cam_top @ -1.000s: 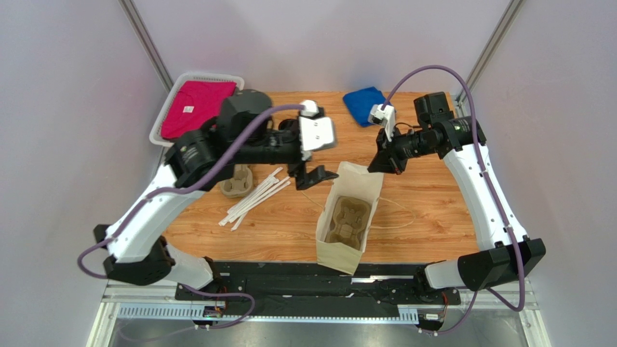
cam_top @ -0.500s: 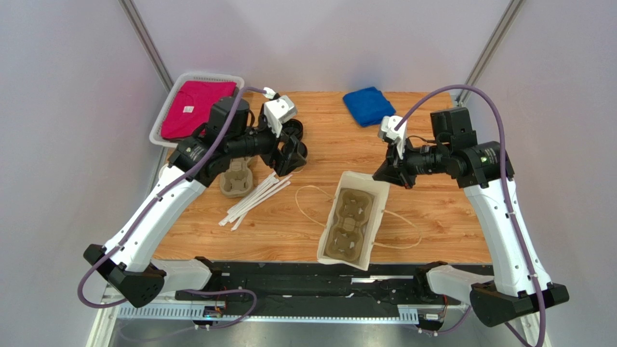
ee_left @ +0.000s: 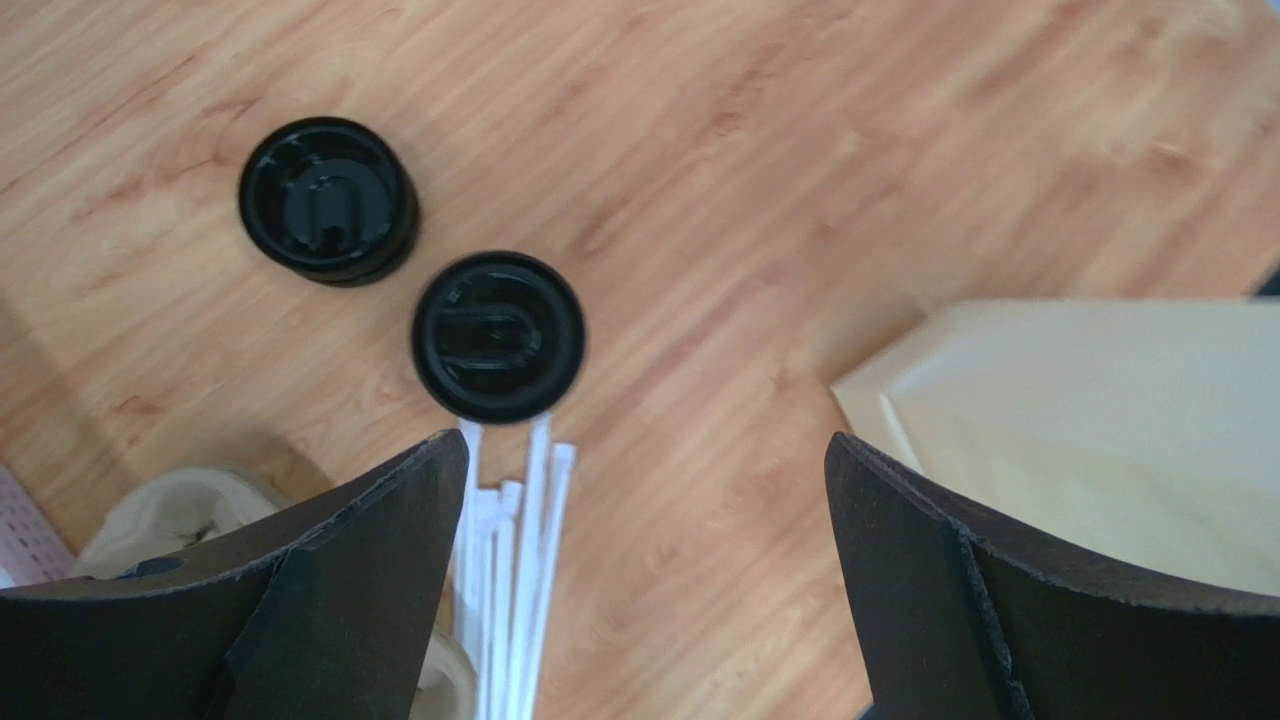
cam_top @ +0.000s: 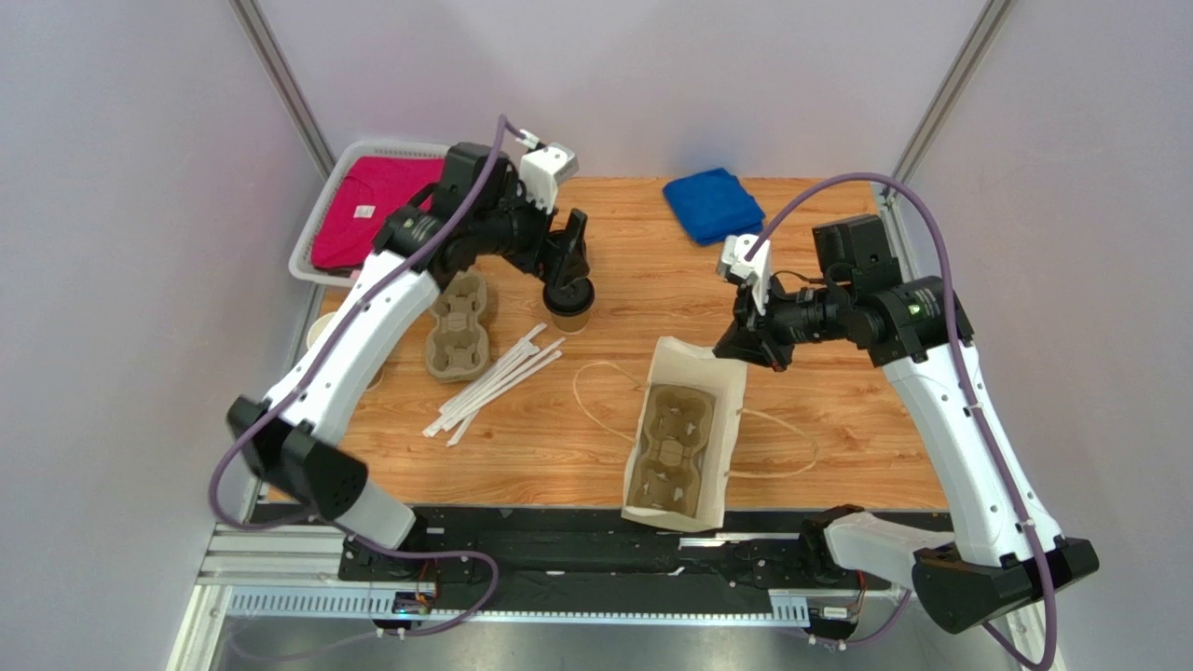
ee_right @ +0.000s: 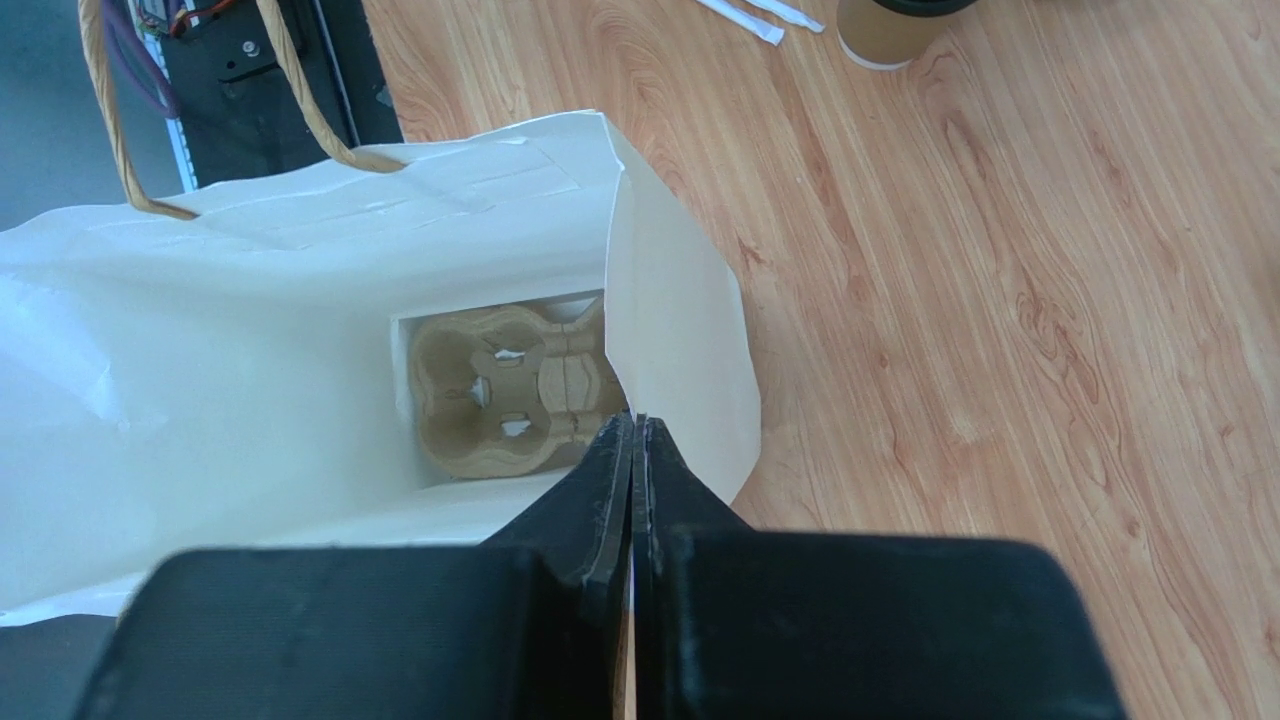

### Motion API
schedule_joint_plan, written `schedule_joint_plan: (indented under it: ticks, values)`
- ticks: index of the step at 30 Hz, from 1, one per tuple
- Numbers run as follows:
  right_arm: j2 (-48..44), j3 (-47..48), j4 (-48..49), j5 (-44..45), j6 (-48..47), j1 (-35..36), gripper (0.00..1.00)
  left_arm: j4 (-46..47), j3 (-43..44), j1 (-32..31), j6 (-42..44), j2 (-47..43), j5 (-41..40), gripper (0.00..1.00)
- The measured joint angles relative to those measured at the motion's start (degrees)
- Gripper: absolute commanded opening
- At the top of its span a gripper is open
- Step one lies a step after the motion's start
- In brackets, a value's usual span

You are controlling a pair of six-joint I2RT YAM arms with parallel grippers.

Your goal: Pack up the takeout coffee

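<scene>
The takeout coffee (cam_top: 570,306), a tan cup with a black lid (ee_left: 498,335), stands on the wood table by the ends of the straws. My left gripper (cam_top: 566,271) hovers over it, open and empty (ee_left: 643,450), with the lid just beyond its fingertips. A cream paper bag (cam_top: 723,420) with twine handles stands open mid-table, a pulp cup carrier (ee_right: 511,393) at its bottom. My right gripper (cam_top: 738,344) is shut on the bag's far rim (ee_right: 631,428). The cup's tan side (ee_right: 884,33) also shows at the top of the right wrist view.
A second black lid (ee_left: 328,200) lies just past the coffee. White straws (cam_top: 497,380) and another pulp carrier (cam_top: 458,325) sit to the left. A white basket (cam_top: 317,231) holding a pink cloth is at the back left, a blue cloth (cam_top: 712,203) at the back.
My left arm swung away from the bag to the left and now hangs over the lidded cup, jaws wide. The bag stayed upright as its near side opened out, still held by the right gripper.
</scene>
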Motion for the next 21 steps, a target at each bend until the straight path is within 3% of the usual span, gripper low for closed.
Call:
schedule_joint_plan:
  ticks: [4, 8, 14, 21]
  values:
    - [1.4, 0.0, 0.8, 1.8, 1.2, 0.0, 0.07, -4.8, 9.9, 0.7, 0.1, 13.8, -5.4, 0.98]
    - [1.5, 0.0, 1.6, 3.3, 2.7, 0.0, 0.13, -8.5, 12.8, 0.8, 0.1, 21.9, -9.5, 0.98]
    - [2.8, 0.0, 2.0, 4.5, 4.3, 0.0, 0.19, -12.7, 13.4, 0.8, 1.3, 27.4, -13.2, 0.99]
    - [5.0, 0.4, 2.0, 6.1, 4.9, 0.0, 0.39, -13.3, 15.8, 0.8, 3.4, 29.9, -13.4, 0.99]
